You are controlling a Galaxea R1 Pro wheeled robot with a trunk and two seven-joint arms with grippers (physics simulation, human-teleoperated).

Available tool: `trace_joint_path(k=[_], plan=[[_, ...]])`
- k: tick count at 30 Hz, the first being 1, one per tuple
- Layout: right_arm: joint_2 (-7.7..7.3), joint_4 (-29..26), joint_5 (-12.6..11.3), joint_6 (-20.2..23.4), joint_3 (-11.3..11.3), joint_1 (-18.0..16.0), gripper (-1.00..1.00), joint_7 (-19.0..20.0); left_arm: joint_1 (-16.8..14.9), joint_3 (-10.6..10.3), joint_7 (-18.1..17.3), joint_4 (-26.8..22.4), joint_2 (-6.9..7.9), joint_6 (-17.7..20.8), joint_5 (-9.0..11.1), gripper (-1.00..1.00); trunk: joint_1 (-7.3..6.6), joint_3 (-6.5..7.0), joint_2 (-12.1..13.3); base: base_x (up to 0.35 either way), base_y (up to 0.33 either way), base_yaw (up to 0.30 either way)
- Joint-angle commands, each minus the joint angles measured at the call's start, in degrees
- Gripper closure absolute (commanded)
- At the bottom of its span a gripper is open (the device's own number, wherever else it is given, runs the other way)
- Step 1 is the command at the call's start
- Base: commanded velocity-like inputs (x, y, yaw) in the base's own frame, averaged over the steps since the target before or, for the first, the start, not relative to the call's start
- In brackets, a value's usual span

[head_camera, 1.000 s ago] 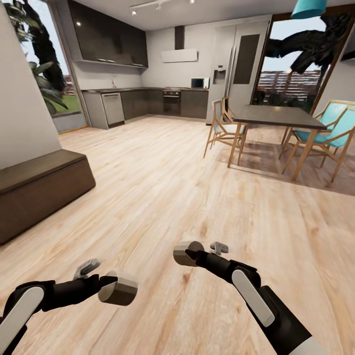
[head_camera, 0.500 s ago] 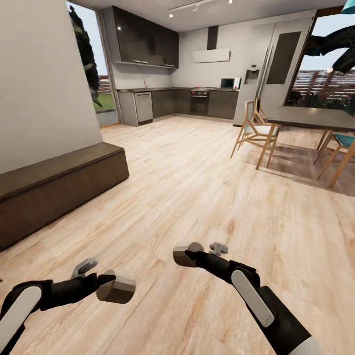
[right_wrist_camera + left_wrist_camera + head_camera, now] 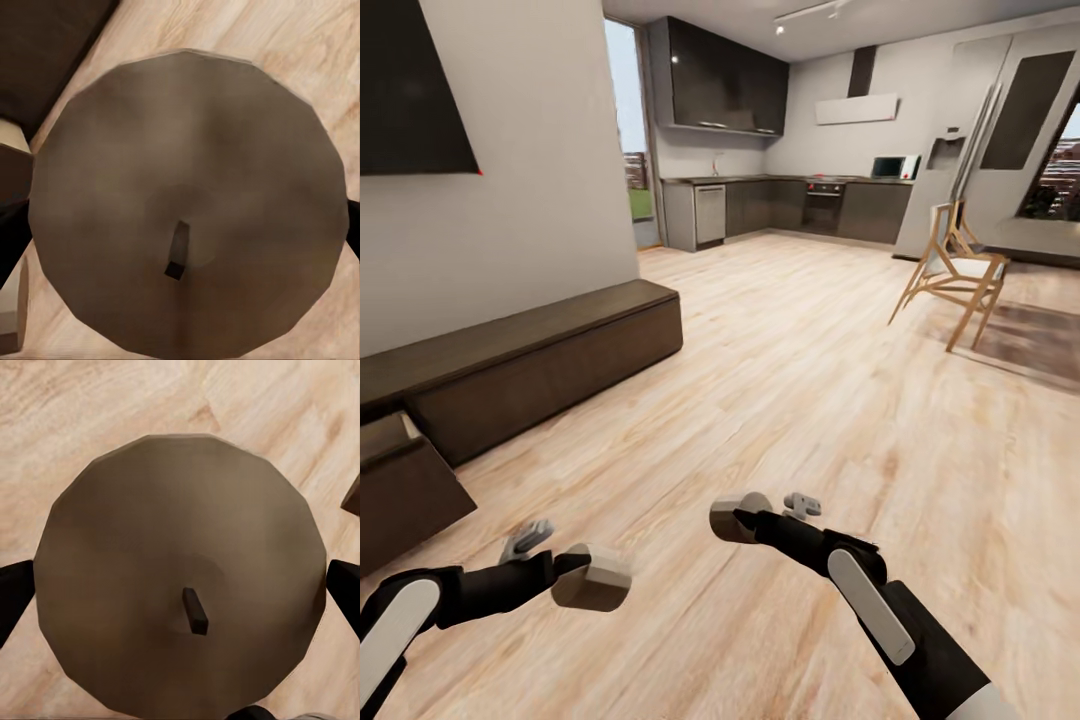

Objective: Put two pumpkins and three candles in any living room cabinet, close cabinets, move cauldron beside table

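Between each end effector's fingers sits a candle, left (image 3: 592,578) and right (image 3: 738,516), both pinched, cabinet (image 3: 520,365) well apart.

Round grey-brown candle (image 3: 180,577), short dark wick (image 3: 196,611), fingers (image 3: 15,592) flanking

- No readable text, label, brand, number or sign anywhere.
- Kitchen appliances at the far wall too small and blurred for any marking.
- Nothing printed on either candle held close to the wrist cameras.
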Motion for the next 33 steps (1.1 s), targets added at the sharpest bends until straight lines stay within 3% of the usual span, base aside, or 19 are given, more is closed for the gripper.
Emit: trace_joint_path(k=[1,7,12,21,28,33], plan=[[-0.06,-0.13,-0.77,0.05,0.12,-0.04,1.0,-0.63,-0.06,0.0,0.42,-0.01,0.0,0.14,1.03,1.0,-0.02,-0.09,-0.03,-0.022,0.252,0.279],[-0.06,-0.14,-0.74,-0.01,0.18,-0.04,1.0,-3.8,-0.06,0.03,0.42,-0.01,0.0,0.14,1.03,1.0,-0.02,-0.35,-0.03,-0.005,0.123,0.278],[-0.06,-0.13,-0.74,-0.02,0.21,-0.04,1.0,-4.12,-0.06,0.03,0.38,-0.01,0.0,0.14,1.02,1.0,-0.02,-0.57,-0.03,0.0,0.008,0.276],[-0.09,-0.13,-0.74,-0.05,0.24,-0.04,1.0,-4.15,-0.06,0.18,0.35,-0.01,0.0,0.14,0.97,1.0,-0.25,1.03,0.09,0.0,0.0,0.275],[-0.17,-0.29,-0.41,-0.66,-0.05,-0.04,1.0,-4.06,-0.06,1.49,0.36,-0.01,0.0,0.14,1.04,1.0,-0.43,2.25,0.19,0.0,0.0,0.267],[-0.24,-0.31,-0.4,-0.77,-0.13,-0.04,1.0,-4.09,-0.06,1.6,0.36,-0.01,0.0,0.14,1.04,1.0,-0.57,3.27,0.27,0.0,0.0,0.095]])
